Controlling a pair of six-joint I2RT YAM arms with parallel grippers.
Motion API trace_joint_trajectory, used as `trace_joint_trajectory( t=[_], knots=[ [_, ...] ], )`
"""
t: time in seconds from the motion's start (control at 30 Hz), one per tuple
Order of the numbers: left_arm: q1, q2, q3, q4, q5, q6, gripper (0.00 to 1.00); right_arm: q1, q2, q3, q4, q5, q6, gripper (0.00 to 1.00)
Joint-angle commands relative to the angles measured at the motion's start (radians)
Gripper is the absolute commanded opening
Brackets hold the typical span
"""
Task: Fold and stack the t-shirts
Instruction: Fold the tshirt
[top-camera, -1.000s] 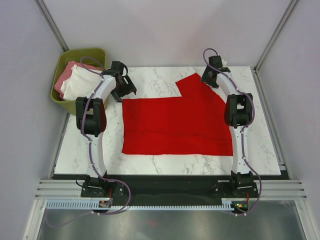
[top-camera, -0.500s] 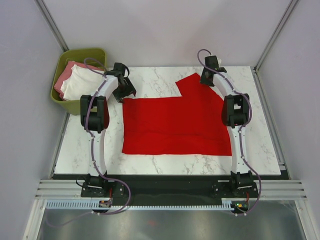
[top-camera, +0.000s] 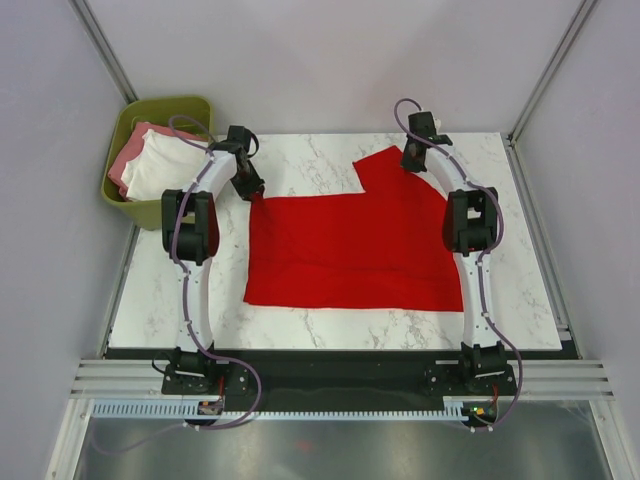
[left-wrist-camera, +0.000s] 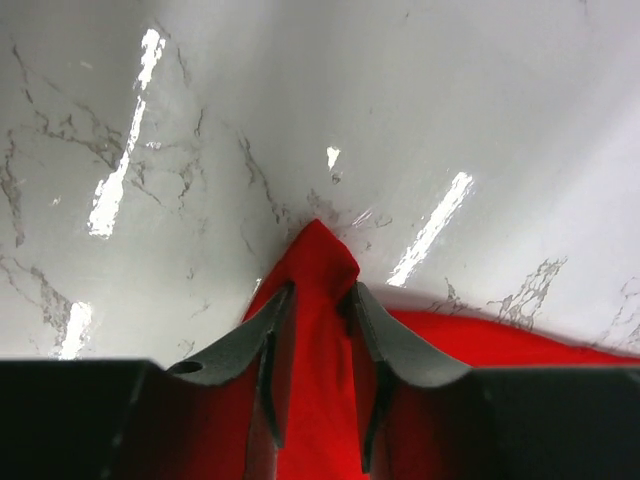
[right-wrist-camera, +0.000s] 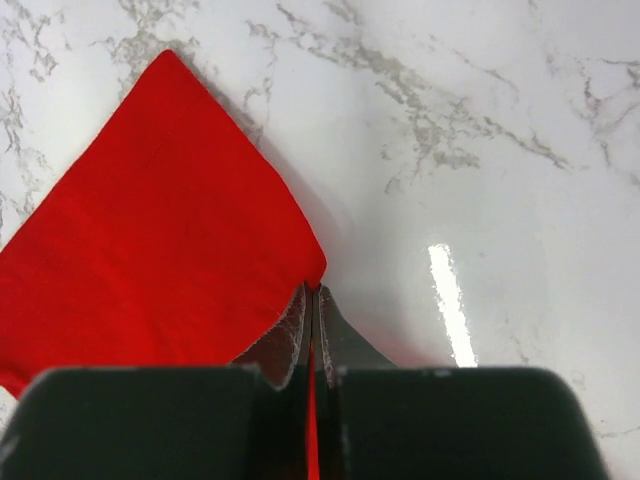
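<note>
The red t-shirt lies flat, centre of the counter. Left gripper pinches its upper-left corner; right gripper is clamped tight on its upper-right edge. Fold grasp judged in hand. Next: lift both corners evenly toward frame bottom.

I see the spread t-shirt lying flat on the middle of the desk, with one sleeve reaching toward the far right. The bin stands on the desk's far-left corner. In it the upper bundled t-shirt lies on the side nearer the desk's middle. The lower bundled t-shirt lies partly under it, toward the far left. The left jaws sit at the spread t-shirt's far-left corner, which is pinched up between them with bare desk beyond. The right jaws sit at the spread t-shirt's far-right shoulder, its edge nipped between them. The cloth lies to their left, and bare desk lies to their right and beyond.
</note>
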Motion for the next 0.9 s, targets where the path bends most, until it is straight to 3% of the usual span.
trace_joint_trajectory(
  t=[0.0,0.13,0.2,0.33,0.4,0.8,0.83,0.87],
  knots=[
    [0.011,0.035,0.034,0.002,-0.002,0.043,0.33,-0.04,0.001,0.021,-0.029,-0.039,0.035,0.0],
    [0.011,0.027,0.034,0.001,-0.008,0.052,0.22,-0.058,-0.051,-0.004,-0.008,-0.064,0.036,0.0],
    [0.011,0.026,0.043,0.001,-0.008,0.053,0.24,-0.074,-0.067,-0.022,0.005,-0.08,0.043,0.0],
    [0.011,0.012,0.056,0.001,0.006,0.055,0.62,-0.097,-0.099,-0.053,0.021,-0.12,0.046,0.0],
    [0.015,0.01,0.06,0.001,0.011,0.052,0.65,-0.1,-0.102,-0.062,0.029,-0.14,0.041,0.0],
    [0.042,0.029,0.062,-0.001,0.094,-0.056,0.61,-0.103,-0.116,-0.102,0.034,-0.156,0.035,0.0],
    [0.042,0.029,0.063,0.001,0.089,-0.056,0.52,-0.103,-0.116,-0.105,0.035,-0.159,0.033,0.0],
    [0.044,0.032,0.068,-0.001,0.084,-0.057,0.49,-0.101,-0.116,-0.108,0.035,-0.16,0.033,0.0]
  ],
)
